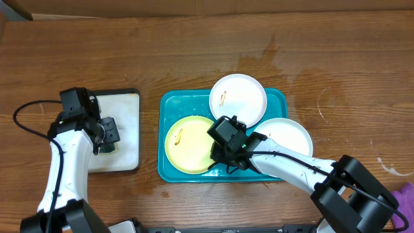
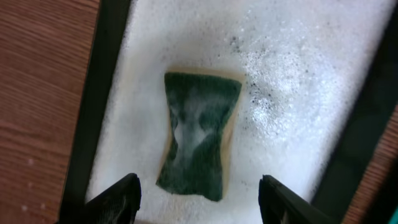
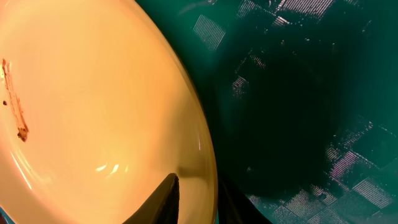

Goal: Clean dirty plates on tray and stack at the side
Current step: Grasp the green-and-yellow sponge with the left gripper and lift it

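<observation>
The yellow-green plate (image 1: 187,142) lies lower left in the teal tray (image 1: 169,103). The right hand (image 3: 196,202) straddles its right rim, though I cannot tell whether it is pinching. The left hand (image 2: 199,202), fingers apart, hovers over the sponge (image 2: 199,134), well left of the plate.

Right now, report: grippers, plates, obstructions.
Left gripper open over green sponge in white tray. Right gripper astride yellow plate rim, grip unconfirmed. Far white plate smeared, on teal tray; right white plate overhangs its edge.
</observation>
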